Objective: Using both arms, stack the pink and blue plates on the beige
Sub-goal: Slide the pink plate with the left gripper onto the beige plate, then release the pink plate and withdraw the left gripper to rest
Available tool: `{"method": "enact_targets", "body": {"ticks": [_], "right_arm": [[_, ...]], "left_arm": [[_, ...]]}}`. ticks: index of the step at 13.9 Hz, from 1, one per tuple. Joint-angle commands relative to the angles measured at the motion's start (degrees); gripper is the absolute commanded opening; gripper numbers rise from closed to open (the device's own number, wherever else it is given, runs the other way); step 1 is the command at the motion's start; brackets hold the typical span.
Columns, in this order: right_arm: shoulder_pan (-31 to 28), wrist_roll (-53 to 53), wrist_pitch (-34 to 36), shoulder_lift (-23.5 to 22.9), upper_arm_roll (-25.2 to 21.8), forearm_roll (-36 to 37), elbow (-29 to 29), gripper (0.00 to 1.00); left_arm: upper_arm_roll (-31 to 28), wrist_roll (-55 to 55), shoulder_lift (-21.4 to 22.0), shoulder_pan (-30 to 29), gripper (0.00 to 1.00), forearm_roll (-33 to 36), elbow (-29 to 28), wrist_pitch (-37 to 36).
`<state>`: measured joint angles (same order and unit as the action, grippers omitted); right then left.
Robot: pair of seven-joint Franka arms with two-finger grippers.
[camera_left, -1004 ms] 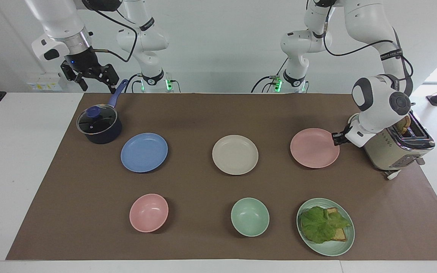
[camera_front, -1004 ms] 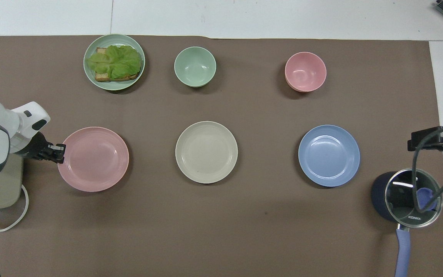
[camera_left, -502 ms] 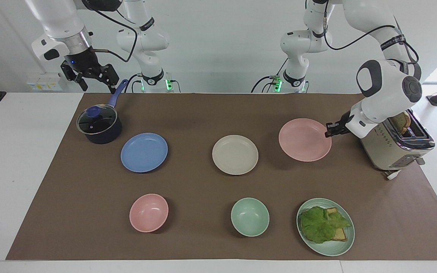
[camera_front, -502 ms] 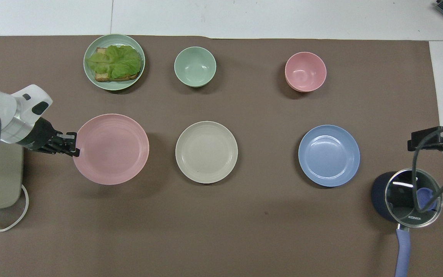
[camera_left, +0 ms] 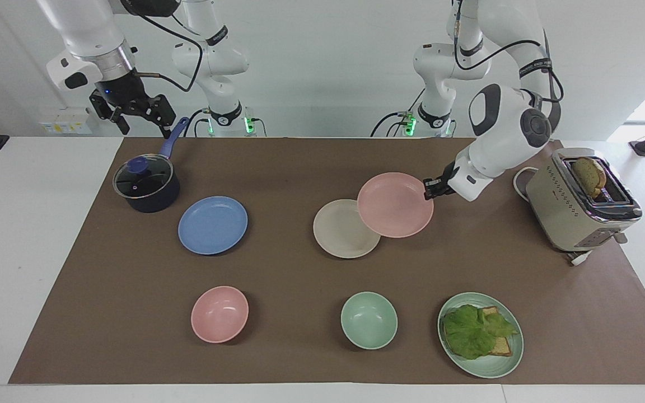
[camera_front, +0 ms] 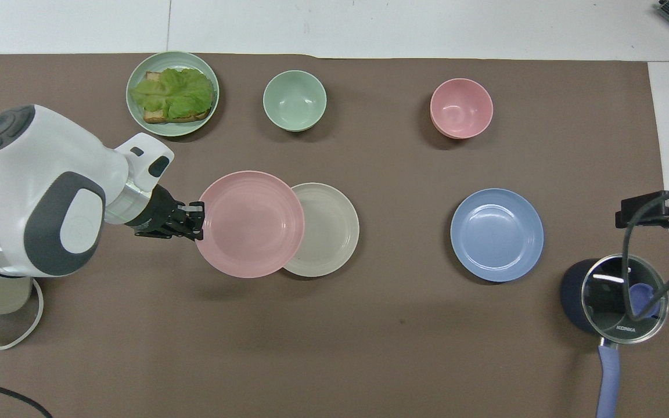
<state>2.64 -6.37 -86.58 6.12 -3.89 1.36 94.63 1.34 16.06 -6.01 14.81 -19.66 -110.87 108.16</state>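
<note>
My left gripper (camera_left: 430, 188) (camera_front: 195, 217) is shut on the rim of the pink plate (camera_left: 395, 205) (camera_front: 250, 223) and holds it in the air. The plate hangs over the edge of the beige plate (camera_left: 339, 232) (camera_front: 328, 229) on the side toward the left arm's end, covering part of it. The blue plate (camera_left: 213, 225) (camera_front: 496, 234) lies flat on the mat toward the right arm's end, beside the beige one. My right gripper (camera_left: 144, 130) waits open, raised near the dark pot (camera_left: 146, 183).
A toaster (camera_left: 580, 201) with bread in it stands at the left arm's end. Farther from the robots are a pink bowl (camera_left: 219, 314), a green bowl (camera_left: 368, 320) and a green plate (camera_left: 510, 358) with lettuce and bread. The lidded pot sits beside the blue plate.
My left gripper has lifted the pink plate off the mat and carried it toward the beige plate, now overlapping it. The right arm has not moved.
</note>
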Motion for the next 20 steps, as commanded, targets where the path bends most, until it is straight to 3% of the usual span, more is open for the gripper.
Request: {"method": "enact_targets", "body": {"ticks": [1,4,8,12,13,15,20], "right_arm": [[-0.71,1.54,-0.43,1.44,0.12,-0.57,1.61,1.0],[-0.71,1.54,-0.43,1.44,0.12,-0.57,1.7,1.0],[-0.71,1.54,-0.43,1.44,0.12,-0.57,1.7,1.0],[-0.71,1.54,-0.43,1.44,0.12,-0.57,1.7,1.0],[-0.71,1.54,-0.43,1.44,0.12,-0.57,1.61,1.0],[-0.71,1.54,-0.43,1.44,0.12,-0.57,1.61,1.0],[-0.71,1.54,-0.43,1.44,0.12,-0.57,1.7,1.0]], "left_arm": [[-0.9,5.01,1.18,6.17,0.0,-2.04,-5.22,9.23],[-0.9,6.78,1.0,9.7,0.0,-4.24,-8.04,14.62],[-0.9,7.93,-3.12,11.82,0.0,-4.51,-8.66,20.85],[-0.99,7.75,-4.19,12.87,0.0,-4.51,-8.84,21.84],[-0.99,7.75,-4.19,12.79,0.1,-4.51,-8.75,21.92],[-0.99,7.93,-4.36,12.7,0.98,-4.51,-8.4,22.01],[-1.25,7.93,-4.28,12.09,1.0,-4.42,-7.17,20.87]]}}
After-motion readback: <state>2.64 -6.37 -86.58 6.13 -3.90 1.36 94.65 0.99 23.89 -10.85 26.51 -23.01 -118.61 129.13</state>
